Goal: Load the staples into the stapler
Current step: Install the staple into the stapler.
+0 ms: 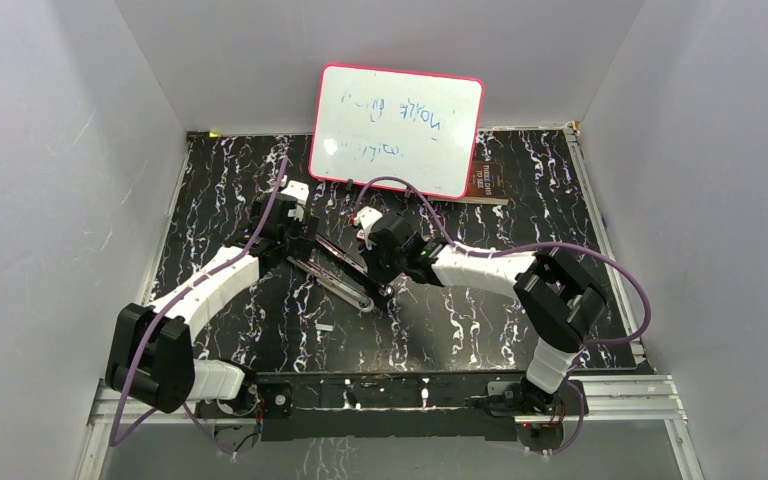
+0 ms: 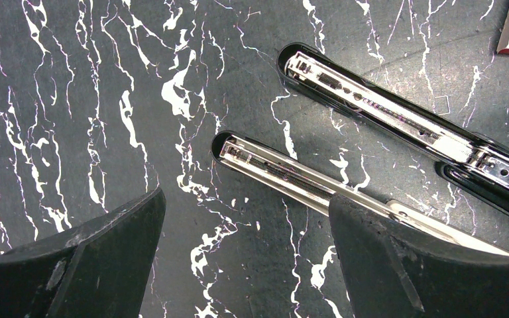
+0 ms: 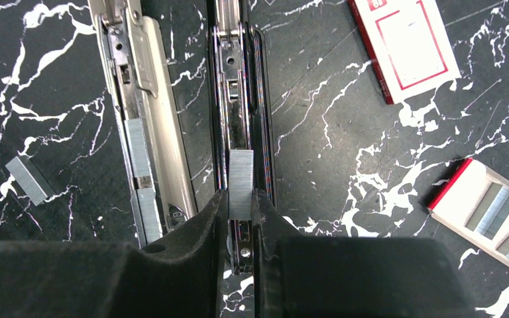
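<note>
L arm point(image 1: 210, 280) is being stretched fwd and rightward from the near-left corner, wrist tipped down over the table point(image 1: 440, 330). The left gripper point(image 2: 245, 212) is being held w/ fingers point(image 2: 73, 265) spread wide and nothing between them. One finger is lying over the near part of the silver stapler point(image 2: 285, 173); contact can't be told.

R arm point(image 1: 480, 265) is being folded at a raised elbow, forearm running left toward centre, wrist cam facing down at a slant. The right gripper point(image 3: 240, 202) is being held almost closed, fingertips point(image 3: 215, 212) pinching a short strip of the staples point(image 3: 240, 172) by its near end. The strip is being held directly over the black stapler.

Two staplers are lying opened out at mid-table, side by side, between the two grippers.

Edges & room:
- A loose strip point(image 3: 30, 180) is lying flat, apart from the silver stapler, on its outer side.
- A white box point(image 3: 407, 43) w/ red label and an open tray point(image 3: 497, 212) of strips are sitting on the other side, apart from the staplers.
- A whiteboard point(image 1: 397, 130) is leaning at the far edge.
- Bare marbled surface is showing btwn the staplers and the near rail, also to the far right.
- White walls are closing in three sides.
</note>
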Controlling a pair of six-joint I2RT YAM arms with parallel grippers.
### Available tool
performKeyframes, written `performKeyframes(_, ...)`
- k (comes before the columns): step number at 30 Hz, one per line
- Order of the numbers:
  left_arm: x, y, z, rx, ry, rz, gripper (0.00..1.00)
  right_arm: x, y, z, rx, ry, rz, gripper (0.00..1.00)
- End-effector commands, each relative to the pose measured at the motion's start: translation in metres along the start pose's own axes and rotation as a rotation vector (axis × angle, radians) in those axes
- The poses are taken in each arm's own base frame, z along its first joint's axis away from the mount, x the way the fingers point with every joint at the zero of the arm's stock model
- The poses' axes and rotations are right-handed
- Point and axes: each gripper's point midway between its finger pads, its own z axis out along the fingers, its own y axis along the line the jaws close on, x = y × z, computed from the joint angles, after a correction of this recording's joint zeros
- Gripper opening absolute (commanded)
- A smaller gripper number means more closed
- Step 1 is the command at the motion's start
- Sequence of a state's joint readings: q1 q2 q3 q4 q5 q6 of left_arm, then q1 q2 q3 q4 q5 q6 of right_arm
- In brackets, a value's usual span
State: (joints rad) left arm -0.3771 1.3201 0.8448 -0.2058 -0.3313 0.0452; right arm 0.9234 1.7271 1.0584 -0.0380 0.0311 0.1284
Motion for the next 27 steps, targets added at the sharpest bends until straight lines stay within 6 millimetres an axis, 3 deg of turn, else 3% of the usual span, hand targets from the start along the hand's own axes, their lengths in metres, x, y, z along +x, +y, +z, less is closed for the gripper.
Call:
performKeyframes(1, -0.012, 0.003, -0.009, -0.003, -0.049, -0.005, 0.93, -0.009, 0.002, 0.000, 0.000, -0.004, 0.003, 0.00)
performKeyframes(12, -0.011, 0.003, -0.009, -0.003, -0.046, -0.003, 0.93, -0.010, 0.006, -0.002, -0.019, 0.001, -0.008, 0.00)
performKeyframes(14, -0.012, 0.003, -0.009, -0.004, -0.047, -0.004, 0.93, -0.002, 0.005, 0.006, -0.022, 0.029, -0.008, 0.00)
performKeyframes(27, -0.011, 0.001, -0.007, -0.002, -0.041, -0.001, 0.93, 0.002, 0.005, 0.010, -0.026, 0.055, -0.028, 0.00)
